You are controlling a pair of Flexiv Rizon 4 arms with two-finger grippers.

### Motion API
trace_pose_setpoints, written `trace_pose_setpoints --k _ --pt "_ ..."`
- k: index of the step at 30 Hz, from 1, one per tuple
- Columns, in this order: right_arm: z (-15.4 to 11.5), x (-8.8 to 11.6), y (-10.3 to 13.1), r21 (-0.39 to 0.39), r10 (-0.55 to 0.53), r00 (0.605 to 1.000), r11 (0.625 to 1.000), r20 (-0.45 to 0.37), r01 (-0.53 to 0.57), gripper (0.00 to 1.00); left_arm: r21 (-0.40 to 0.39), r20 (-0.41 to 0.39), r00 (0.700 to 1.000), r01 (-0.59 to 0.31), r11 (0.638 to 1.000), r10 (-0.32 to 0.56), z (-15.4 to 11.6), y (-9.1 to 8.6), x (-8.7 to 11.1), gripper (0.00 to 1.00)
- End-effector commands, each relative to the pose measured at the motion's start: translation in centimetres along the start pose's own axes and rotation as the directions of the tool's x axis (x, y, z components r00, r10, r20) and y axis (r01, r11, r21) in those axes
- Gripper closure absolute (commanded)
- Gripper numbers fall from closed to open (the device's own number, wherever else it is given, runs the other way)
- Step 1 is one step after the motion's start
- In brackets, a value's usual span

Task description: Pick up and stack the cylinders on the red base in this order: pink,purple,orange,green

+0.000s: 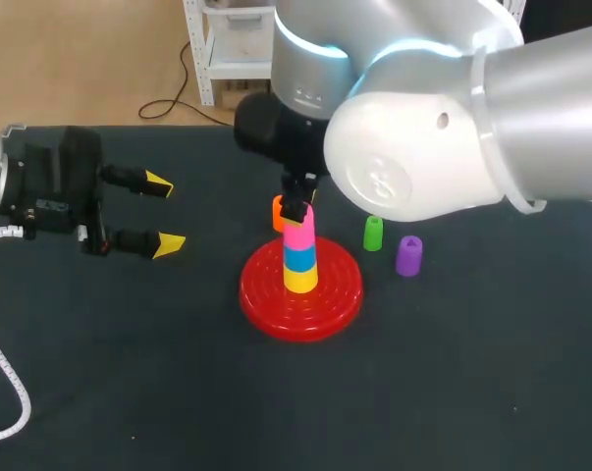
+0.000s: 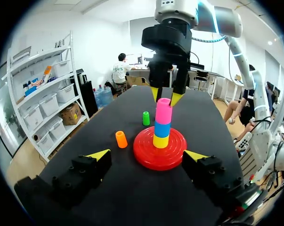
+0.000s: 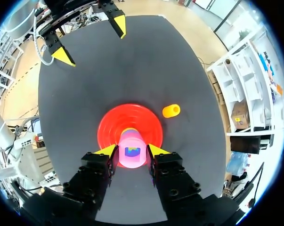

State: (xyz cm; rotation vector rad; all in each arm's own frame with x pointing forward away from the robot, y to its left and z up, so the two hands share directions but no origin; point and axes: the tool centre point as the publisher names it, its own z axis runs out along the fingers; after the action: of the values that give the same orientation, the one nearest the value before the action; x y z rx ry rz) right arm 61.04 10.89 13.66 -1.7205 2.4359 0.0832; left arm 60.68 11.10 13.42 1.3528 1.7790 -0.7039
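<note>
The red base carries a stack: yellow at the bottom, blue in the middle, and the pink cylinder on top. My right gripper comes down from above and is opening around the pink cylinder, a yellow tip at each side. The orange cylinder lies just behind the base, partly hidden by that gripper. To the base's right stand the green cylinder and the purple cylinder. My left gripper hovers open at the far left, well apart from the base, holding nothing.
The dark table stretches bare in front of the base and to its left. A white cable hangs along my left arm at the table's left edge.
</note>
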Motion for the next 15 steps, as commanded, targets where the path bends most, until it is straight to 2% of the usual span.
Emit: trace_pose_setpoints --k 1,4,10,15 --pt "0.3 0.1 0.4 0.015 -0.014 1.0 1.0 0.015 0.014 0.0 -0.003 0.006 1.0 -0.003 1.0 0.003 0.0 0.0 0.2 0.0" --pt "-0.9 -0.1 0.2 0.006 -0.011 0.998 1.0 0.057 0.01 0.0 -0.003 0.006 1.0 -0.003 1.0 0.003 0.0 0.0 0.2 0.0" --pt "-5.2 -0.9 -1.0 0.046 -0.009 0.99 0.999 0.142 0.002 0.0 -0.003 0.006 1.0 -0.003 1.0 0.003 0.0 0.0 0.2 0.0" --pt "-7.3 -0.5 -2.3 0.067 0.007 0.988 0.998 0.157 -0.018 0.0 -0.003 0.006 1.0 -0.003 1.0 0.003 0.0 0.0 0.2 0.0"
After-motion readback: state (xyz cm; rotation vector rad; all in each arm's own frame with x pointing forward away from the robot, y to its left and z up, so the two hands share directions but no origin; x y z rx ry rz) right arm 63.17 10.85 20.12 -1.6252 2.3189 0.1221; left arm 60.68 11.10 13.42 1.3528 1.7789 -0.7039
